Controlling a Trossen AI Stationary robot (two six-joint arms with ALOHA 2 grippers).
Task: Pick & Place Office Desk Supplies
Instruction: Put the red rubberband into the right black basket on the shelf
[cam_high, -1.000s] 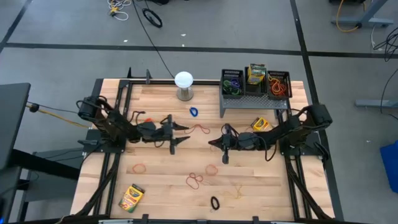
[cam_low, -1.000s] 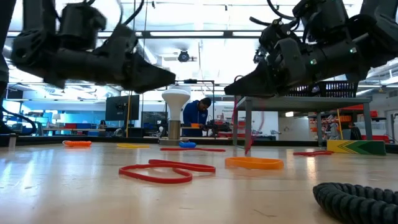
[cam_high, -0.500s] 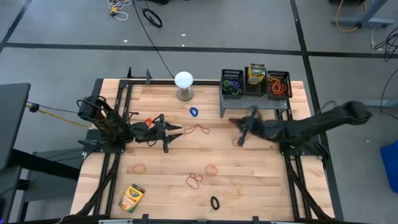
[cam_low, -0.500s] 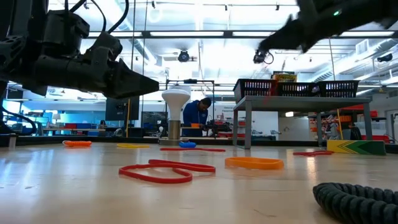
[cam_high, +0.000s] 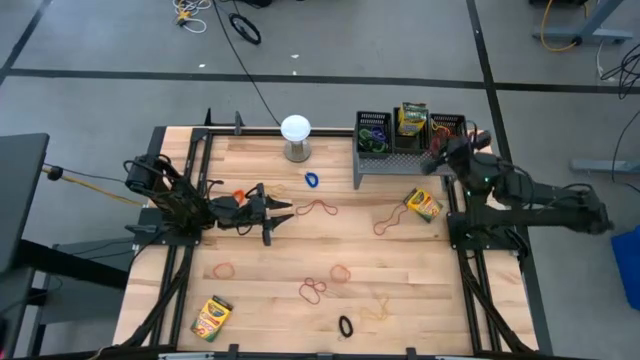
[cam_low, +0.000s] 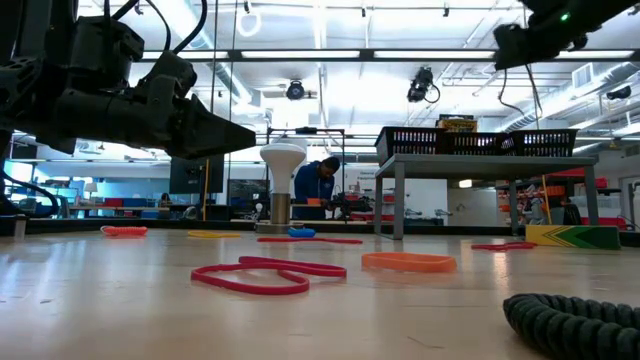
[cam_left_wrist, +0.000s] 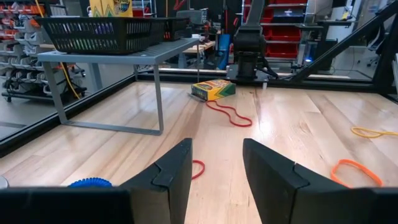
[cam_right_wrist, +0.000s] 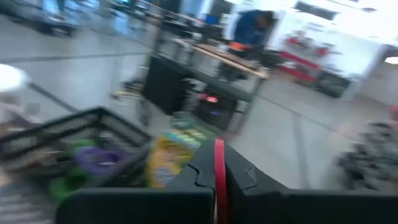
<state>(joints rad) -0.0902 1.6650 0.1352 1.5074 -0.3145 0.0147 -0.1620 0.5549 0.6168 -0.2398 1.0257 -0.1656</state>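
Since a second ago the right hand (cam_high: 441, 148) has swung from the middle of the tabletop (cam_high: 260, 290) up to the three mesh bins (cam_high: 411, 133) on the grey riser (cam_high: 400, 166), over the right-hand bin. Its fingers (cam_right_wrist: 245, 177) are pressed together on a red rubber band (cam_right_wrist: 219, 171), which stands on edge between them with its long axis running upright. Ahead of this hand lie the middle bin's crayon box and the far bin's purple and green bands. Another crayon box (cam_high: 424, 204) lies slantwise on the tabletop just below the riser, beside a red loop (cam_high: 388, 220). The left hand (cam_high: 283, 214) has drawn back leftward; its fingers (cam_left_wrist: 168, 174) are apart, holding nothing, pointing toward the riser.
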